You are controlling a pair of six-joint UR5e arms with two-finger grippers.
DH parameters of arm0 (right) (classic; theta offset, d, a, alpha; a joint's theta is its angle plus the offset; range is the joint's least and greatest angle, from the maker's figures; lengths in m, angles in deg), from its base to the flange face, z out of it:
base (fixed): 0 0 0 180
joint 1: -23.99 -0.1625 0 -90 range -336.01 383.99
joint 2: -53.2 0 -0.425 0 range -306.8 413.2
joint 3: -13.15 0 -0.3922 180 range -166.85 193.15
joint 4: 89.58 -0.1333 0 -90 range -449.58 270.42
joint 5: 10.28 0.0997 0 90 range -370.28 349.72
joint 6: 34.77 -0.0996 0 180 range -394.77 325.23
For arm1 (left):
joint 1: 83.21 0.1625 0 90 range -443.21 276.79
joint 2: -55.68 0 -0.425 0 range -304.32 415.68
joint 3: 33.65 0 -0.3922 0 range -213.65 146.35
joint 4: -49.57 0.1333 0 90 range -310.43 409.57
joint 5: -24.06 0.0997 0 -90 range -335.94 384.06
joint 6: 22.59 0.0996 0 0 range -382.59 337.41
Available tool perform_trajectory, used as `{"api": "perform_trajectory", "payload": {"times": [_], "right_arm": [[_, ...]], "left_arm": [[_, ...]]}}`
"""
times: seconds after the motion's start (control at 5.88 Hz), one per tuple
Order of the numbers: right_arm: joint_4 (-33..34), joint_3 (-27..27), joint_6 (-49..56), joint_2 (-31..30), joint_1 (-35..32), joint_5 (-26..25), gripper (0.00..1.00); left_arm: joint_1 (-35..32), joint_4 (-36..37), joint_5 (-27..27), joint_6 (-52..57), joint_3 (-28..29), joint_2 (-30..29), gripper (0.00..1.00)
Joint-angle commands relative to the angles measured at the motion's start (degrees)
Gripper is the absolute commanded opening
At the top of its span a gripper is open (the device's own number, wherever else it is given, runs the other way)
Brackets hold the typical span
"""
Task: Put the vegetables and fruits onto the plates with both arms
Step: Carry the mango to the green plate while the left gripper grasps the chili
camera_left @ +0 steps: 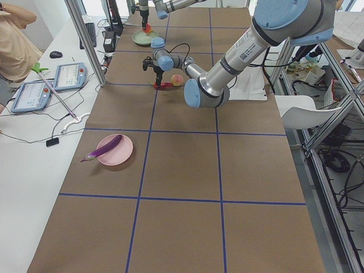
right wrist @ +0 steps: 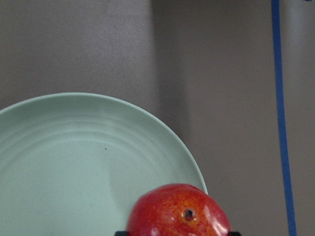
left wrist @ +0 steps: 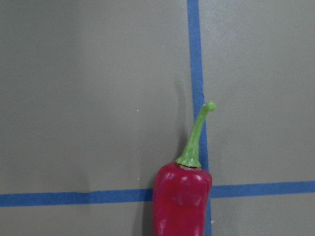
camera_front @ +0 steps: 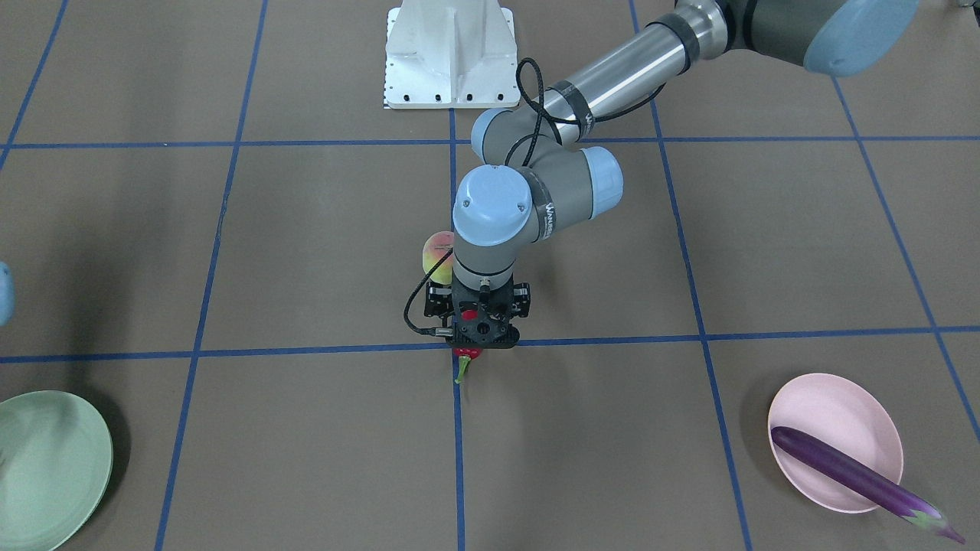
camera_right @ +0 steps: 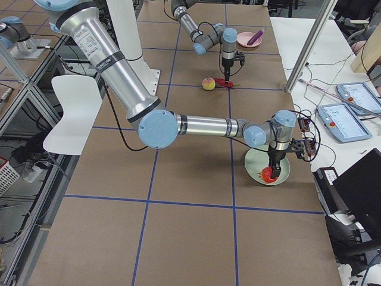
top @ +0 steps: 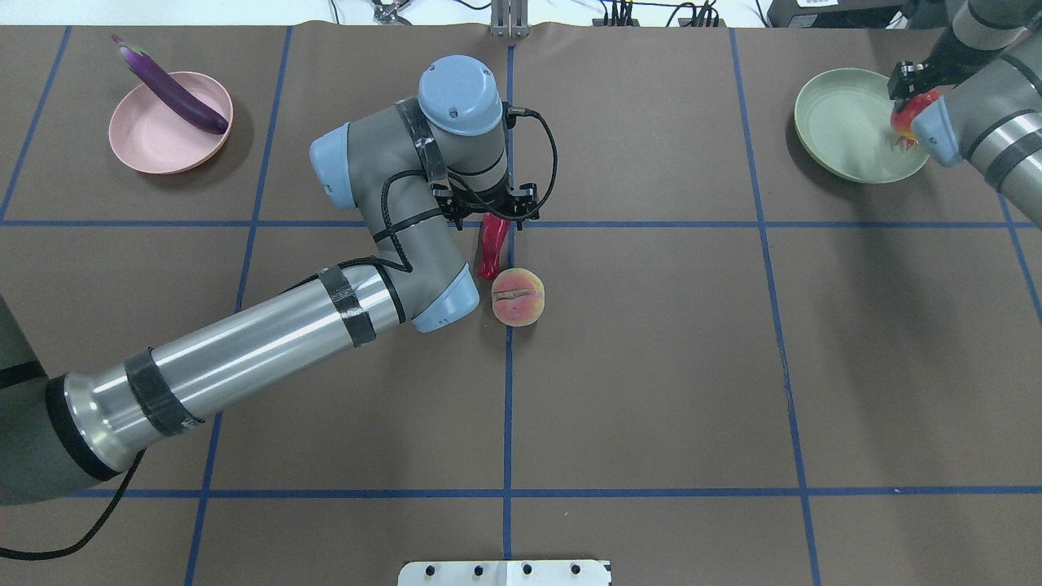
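My left gripper (top: 491, 216) hangs open just above the stem end of the red chili pepper (top: 491, 248), which lies on the table; the left wrist view shows the chili (left wrist: 182, 201) with no fingers in view. The peach (top: 518, 297) lies next to the chili's tip. My right gripper (top: 910, 96) is letting go of the red-orange fruit (top: 913, 115) over the rim of the mint green plate (top: 847, 122); the fruit (right wrist: 179, 211) shows above the plate (right wrist: 74, 167). The purple eggplant (top: 175, 89) lies across the pink plate (top: 155, 142).
The white pedestal base (top: 505, 572) stands at the table's near edge. Blue tape lines grid the brown table. The left arm's wrist (top: 444, 305) hangs low beside the peach. Operator tablets (camera_right: 348, 113) lie on the side desk.
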State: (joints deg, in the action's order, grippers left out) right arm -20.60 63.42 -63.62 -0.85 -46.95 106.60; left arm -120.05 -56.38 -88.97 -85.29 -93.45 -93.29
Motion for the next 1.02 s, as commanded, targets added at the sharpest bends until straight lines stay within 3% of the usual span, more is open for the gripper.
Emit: {"api": "perform_trajectory", "payload": {"times": [0.0, 0.34, 0.51, 0.68, 0.85], "right_arm": [[-0.07, 1.4, 0.81, -0.27, -0.43, 0.36, 1.0], [5.43, 7.96, 0.73, -0.18, -0.78, 3.68, 1.0], [10.77, 12.17, 0.72, 0.08, -0.87, 4.57, 1.0], [13.26, 14.91, 0.38, 0.08, -0.87, 5.71, 1.0], [14.07, 15.99, 0.11, 0.08, -0.78, 7.55, 1.0]], "left_arm": [[1.24, -0.48, 0.09, -0.49, 0.74, -0.1, 0.81], [2.73, -0.66, 0.09, -0.75, 0.65, 0.17, 0.62], [2.48, -0.57, 0.0, -0.75, 0.31, -0.01, 0.01], [-0.39, -0.31, -0.35, -0.49, -0.31, -0.01, 0.0], [-4.68, -0.48, -5.66, 0.12, -1.62, 1.12, 0.0]]}}
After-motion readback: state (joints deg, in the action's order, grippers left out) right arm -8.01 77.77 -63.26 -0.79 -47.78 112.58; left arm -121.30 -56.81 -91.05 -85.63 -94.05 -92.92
